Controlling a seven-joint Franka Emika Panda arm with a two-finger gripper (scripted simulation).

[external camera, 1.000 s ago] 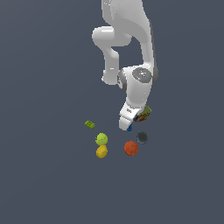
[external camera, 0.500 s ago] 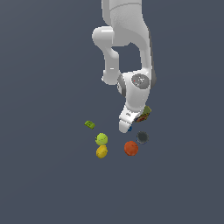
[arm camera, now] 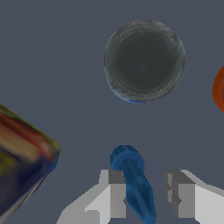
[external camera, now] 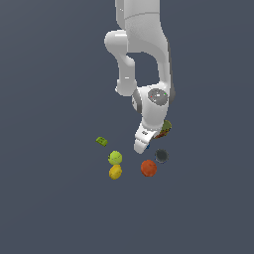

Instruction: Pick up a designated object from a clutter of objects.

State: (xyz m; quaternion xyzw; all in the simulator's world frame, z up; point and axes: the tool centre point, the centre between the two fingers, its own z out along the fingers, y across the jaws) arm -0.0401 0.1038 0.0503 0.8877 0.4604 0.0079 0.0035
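Note:
The designated object [arm camera: 132,179], a tiny dark blue elongated piece, lies on the floor between my fingers in the wrist view. It sits close against one finger [arm camera: 114,194], with a gap to the other finger [arm camera: 181,194]. My gripper [arm camera: 148,181] is open around it. In the exterior view the gripper [external camera: 141,147] is low over the clutter, and its fingers hide nearly all of the blue piece.
A dark grey disc [external camera: 161,156] [arm camera: 144,60] and an orange-red ball [external camera: 148,168] [arm camera: 218,89] lie just beyond the fingers. A multicoloured box [external camera: 165,129] [arm camera: 22,162] is beside the hand. A green ball [external camera: 115,158], yellow ball [external camera: 115,172] and flat green block [external camera: 101,141] lie toward the exterior view's left.
The hand has come down a little toward the floor, bringing the fingers to either side of the blue piece. The clutter has not moved.

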